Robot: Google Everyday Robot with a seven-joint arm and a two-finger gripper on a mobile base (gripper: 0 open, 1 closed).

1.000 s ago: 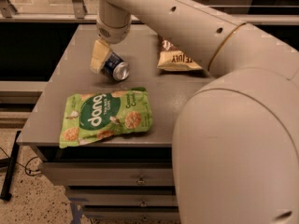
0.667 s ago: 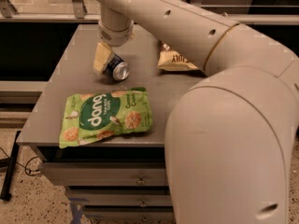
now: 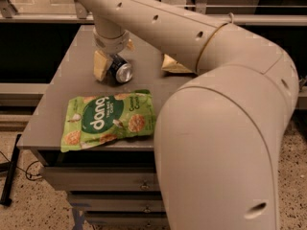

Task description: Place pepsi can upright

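The pepsi can (image 3: 121, 71) is dark blue and lies on its side on the grey table (image 3: 53, 109), towards the back left, with its silver end facing me. My gripper (image 3: 114, 57) comes down on it from above. One cream finger (image 3: 100, 65) is by the can's left side and the other finger (image 3: 129, 45) stands behind it to the right. The fingers are starting to close around the can, which rests at table level.
A green dang snack bag (image 3: 108, 120) lies flat near the table's front edge. A brown snack bag (image 3: 175, 65) lies at the back, partly hidden by my arm (image 3: 216, 128), which covers the right half of the view. Drawers (image 3: 96, 178) sit below the table.
The gripper has sunk a little lower over the can, and its left finger now reaches further down the can's side. The can and both bags have stayed in place.
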